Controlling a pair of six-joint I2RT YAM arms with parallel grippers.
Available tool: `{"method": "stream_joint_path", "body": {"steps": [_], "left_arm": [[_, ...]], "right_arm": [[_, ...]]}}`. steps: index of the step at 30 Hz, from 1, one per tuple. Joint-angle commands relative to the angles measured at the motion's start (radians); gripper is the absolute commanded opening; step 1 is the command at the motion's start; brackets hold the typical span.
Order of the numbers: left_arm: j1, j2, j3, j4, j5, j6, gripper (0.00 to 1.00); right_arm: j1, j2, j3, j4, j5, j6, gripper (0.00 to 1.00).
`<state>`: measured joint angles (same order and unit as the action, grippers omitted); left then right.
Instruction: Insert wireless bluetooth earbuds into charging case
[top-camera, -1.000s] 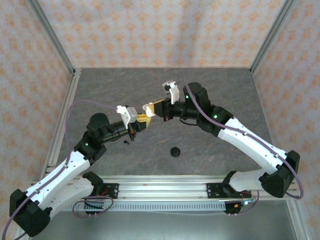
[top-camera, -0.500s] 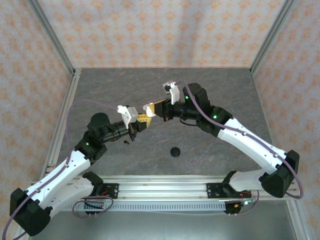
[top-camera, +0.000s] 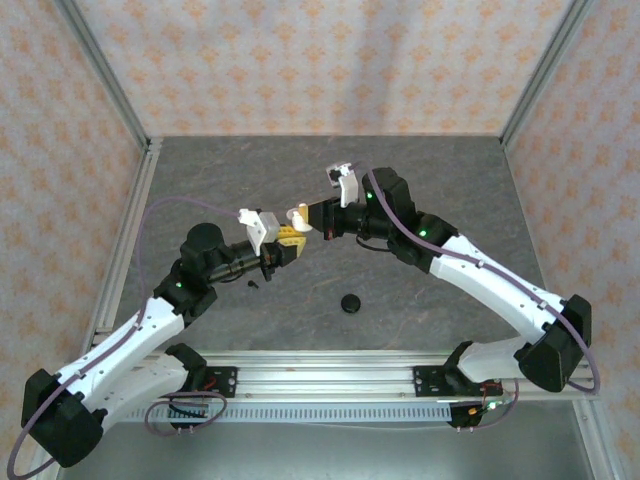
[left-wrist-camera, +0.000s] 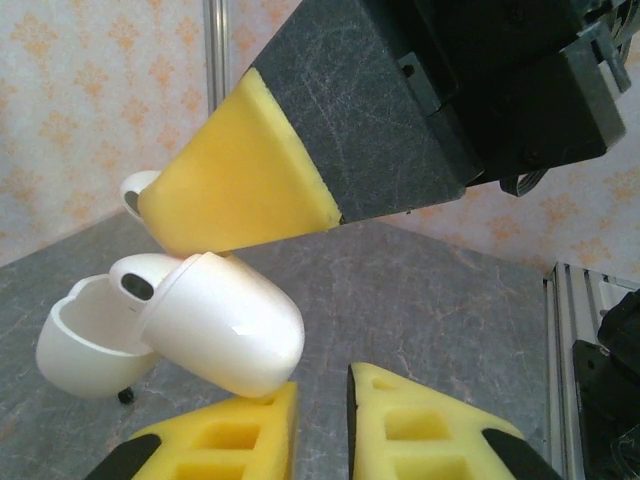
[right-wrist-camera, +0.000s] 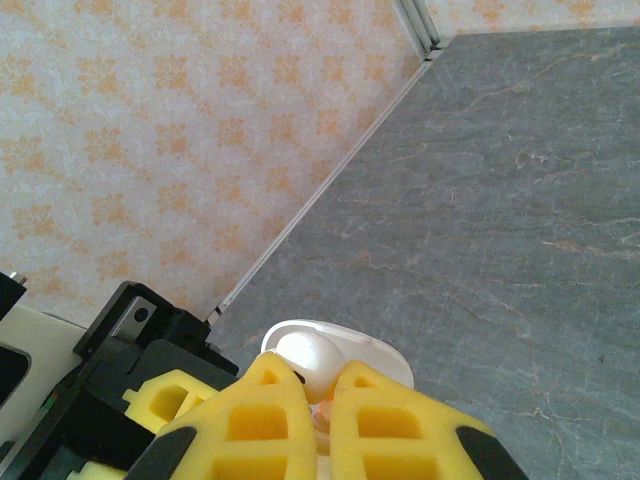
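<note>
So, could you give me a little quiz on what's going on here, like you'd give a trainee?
1. True or false: the white case rests on the table.
2. Which one holds the case? A: left gripper. B: right gripper.
3. Fill in: the lid of the case is ____.

Key: 1 false, it is held up in the air. 2 B. 3 open.
</note>
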<state>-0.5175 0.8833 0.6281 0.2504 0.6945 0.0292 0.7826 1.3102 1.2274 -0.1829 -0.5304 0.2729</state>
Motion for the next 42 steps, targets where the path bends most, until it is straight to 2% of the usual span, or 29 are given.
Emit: {"method": "stream_joint_path", "body": {"steps": [1, 7, 42], "left_arm": [[-0.011, 0.003, 0.051, 0.144, -0.039, -0.012, 0.23], [-0.010, 0.022, 0.051, 0.181, -0.053, -0.038, 0.28], [-0.021, 0.085, 0.075, 0.269, -0.136, -0.140, 0.31]], "right_arm": [[0.024, 0.022, -0.025, -0.028, -0.075, 0.020, 0.08], [0.024, 0.025, -0.031, -0.018, -0.085, 0.032, 0.08], [0.026, 0.004, -0.065, -0.002, -0.069, 0.045, 0.06]]}}
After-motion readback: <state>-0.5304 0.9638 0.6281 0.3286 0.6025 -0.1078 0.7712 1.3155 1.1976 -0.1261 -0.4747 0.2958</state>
